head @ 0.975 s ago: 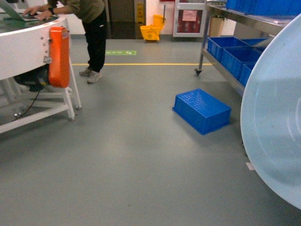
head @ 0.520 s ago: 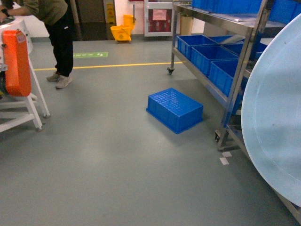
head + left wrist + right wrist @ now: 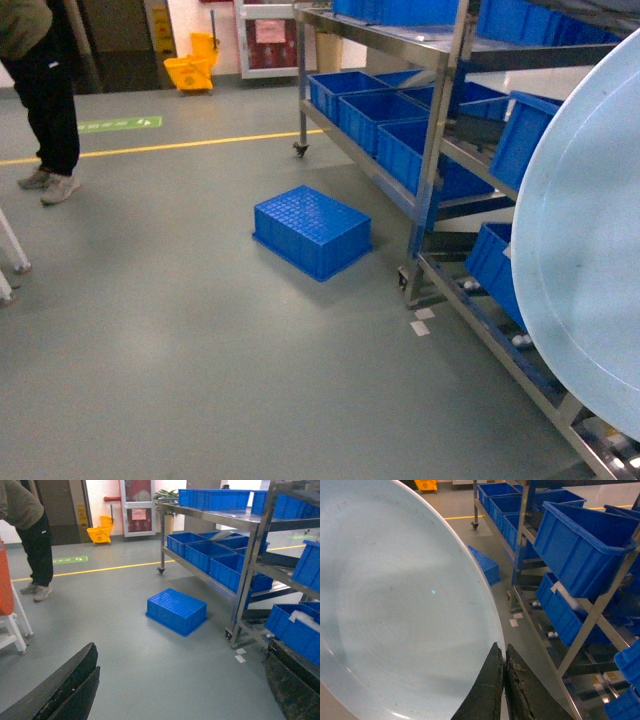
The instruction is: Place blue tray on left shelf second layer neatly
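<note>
The pale blue tray (image 3: 590, 250) is held up on edge and fills the right of the head view. It also covers the left half of the right wrist view as a broad round dish (image 3: 395, 605). My right gripper (image 3: 504, 652) is shut on the blue tray's rim, one finger on each side; in the head view the tray hides it. The stainless-steel shelf (image 3: 437, 150) stands just behind the tray, with blue crates on its tiers (image 3: 520, 540). My left gripper (image 3: 180, 680) hangs open over bare floor, with nothing between its fingers, facing the shelf (image 3: 248, 575).
An upturned blue crate (image 3: 312, 230) lies on the floor in front of the shelf posts. A person (image 3: 45, 90) stands at the far left. A yellow mop bucket (image 3: 192, 62) is at the back. Tilted blue crates (image 3: 585, 545) sit on the rack's near section.
The head view has swung to the right: the person and the floor crate slid left, the white table mostly left the frame, and the steel shelf came in closer. The tray stays held at right.
</note>
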Tool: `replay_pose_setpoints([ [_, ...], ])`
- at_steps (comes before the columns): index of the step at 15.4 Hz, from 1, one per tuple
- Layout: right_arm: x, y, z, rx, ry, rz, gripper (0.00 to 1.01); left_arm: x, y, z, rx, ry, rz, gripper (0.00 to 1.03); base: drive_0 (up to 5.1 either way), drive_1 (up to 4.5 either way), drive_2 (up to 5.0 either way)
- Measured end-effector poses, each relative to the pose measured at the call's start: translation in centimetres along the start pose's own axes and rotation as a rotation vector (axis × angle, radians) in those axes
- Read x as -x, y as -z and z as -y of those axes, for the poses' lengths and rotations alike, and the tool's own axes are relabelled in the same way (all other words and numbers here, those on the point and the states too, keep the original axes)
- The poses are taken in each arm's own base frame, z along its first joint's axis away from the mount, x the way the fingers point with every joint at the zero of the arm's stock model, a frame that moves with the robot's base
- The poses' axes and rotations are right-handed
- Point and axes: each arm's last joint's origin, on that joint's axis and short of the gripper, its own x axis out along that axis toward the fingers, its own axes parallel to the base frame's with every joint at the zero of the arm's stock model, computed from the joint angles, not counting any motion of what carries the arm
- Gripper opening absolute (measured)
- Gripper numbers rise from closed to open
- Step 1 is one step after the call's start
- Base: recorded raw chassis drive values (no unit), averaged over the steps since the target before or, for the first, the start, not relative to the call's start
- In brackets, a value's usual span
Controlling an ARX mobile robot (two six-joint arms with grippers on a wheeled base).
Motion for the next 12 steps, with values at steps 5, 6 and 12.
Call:
replay_pose_setpoints([
  [5, 0.0, 0.0, 0.0, 0.0, 0.001, 0.0, 0.02, 0.0, -0.02, 0.0, 0.0, 0.0, 0.002, 0.98, -6.4, 2.2, -1.1],
  [6, 0.01, 0.0, 0.01, 0.0, 0.001, 0.0, 0.02, 0.0, -0.02, 0.0, 0.0, 0.0, 0.002, 0.98, -6.3, 2.26, -1.1],
  [12, 0.0, -0.01, -0.01, 0.0, -0.003, 0.002, 0.02, 0.0, -0.02, 0.0, 0.0, -0.002, 0.002, 0.98, -1.6, -1.61, -1.6],
])
